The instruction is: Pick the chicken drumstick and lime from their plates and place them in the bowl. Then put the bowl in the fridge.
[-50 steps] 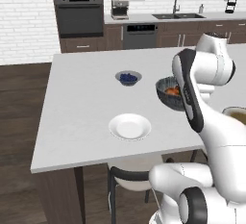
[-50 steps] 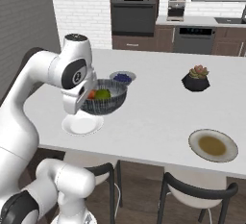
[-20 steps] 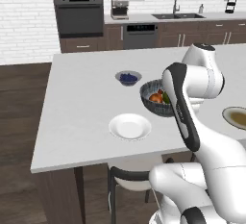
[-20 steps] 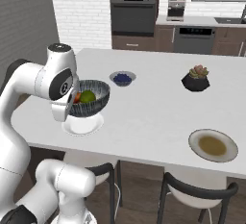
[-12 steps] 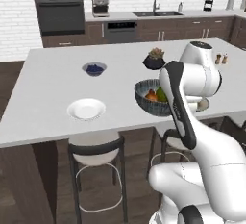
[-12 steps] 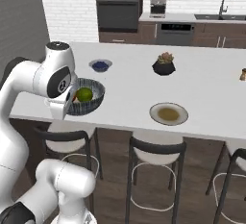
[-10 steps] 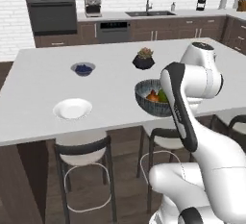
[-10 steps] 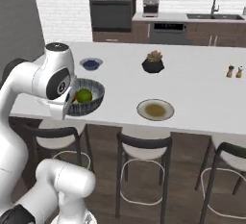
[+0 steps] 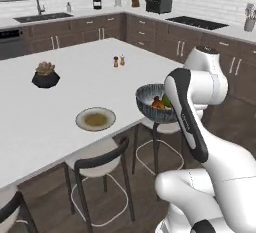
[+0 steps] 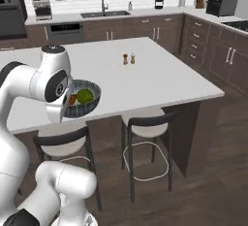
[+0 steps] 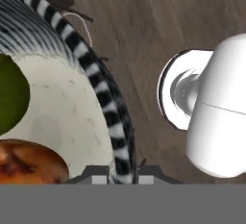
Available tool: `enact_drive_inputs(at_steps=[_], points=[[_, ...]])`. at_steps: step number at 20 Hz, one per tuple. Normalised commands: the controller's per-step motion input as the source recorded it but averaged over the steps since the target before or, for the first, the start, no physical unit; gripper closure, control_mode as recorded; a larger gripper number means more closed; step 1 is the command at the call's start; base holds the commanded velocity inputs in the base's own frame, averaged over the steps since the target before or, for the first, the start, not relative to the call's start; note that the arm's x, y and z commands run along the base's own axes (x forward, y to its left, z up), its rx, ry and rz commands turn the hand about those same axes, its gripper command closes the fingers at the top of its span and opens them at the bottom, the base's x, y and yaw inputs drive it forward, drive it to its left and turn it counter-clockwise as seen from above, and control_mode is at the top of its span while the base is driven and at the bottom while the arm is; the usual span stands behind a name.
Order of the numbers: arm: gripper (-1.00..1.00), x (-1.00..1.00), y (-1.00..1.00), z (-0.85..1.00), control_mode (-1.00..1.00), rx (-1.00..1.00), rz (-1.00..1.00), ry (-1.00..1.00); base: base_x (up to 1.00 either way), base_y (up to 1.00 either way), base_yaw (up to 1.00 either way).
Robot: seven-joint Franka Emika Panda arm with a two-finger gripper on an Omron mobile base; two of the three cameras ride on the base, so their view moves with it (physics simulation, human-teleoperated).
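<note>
With both foods already loaded, the bowl (image 9: 156,102) hangs in the air off the island's (image 9: 60,102) near edge, over the stools (image 10: 147,123) and the wood floor, carried rather than resting on anything; the gripper (image 11: 122,172) is closed tight on its rim, one finger inside and one outside the striped wall, so the bowl is held by its edge and kept close to level, which I judge is what keeps the contents from rolling out. Lime (image 10: 84,95): green, round, lying inside the bowl against the drumstick (image 9: 158,103), reddish-brown, low in the pale speckled interior. Tan plate (image 9: 95,119): bare, left on the island near its front edge, its food gone to the bowl. Plant pot (image 9: 45,74): farther back on the island, well apart from the plate. Salt and pepper shakers (image 10: 129,58): side by side mid-island. Remaining step, as I judge it: carrying the bowl to the fridge and setting it on a shelf
</note>
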Motion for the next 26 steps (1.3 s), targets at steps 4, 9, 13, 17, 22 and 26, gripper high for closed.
enact_drive_inputs(at_steps=[4, 9, 13, 17, 22, 26], points=[[1.0, 0.0, 0.0, 0.0, 1.0, 0.0, 0.0, 0.0, 0.0, -0.47, -0.83], [1.0, 0.0, 0.0, 0.0, 1.0, 0.0, 0.0, 0.0, 0.0, -0.47, -0.83], [1.0, 0.0, 0.0, 0.0, 1.0, 0.0, 0.0, 0.0, 0.05, -0.45, -0.8], [1.0, 0.0, 0.0, 0.0, 1.0, 0.0, 0.0, 0.0, 0.87, -0.06, -0.53], [1.0, 0.0, 0.0, 0.0, 1.0, 0.0, 0.0, 0.0, 1.0, 0.04, -0.37], [1.0, 0.0, 0.0, 0.0, 1.0, 0.0, 0.0, 0.0, 1.0, 0.38, -0.29]])
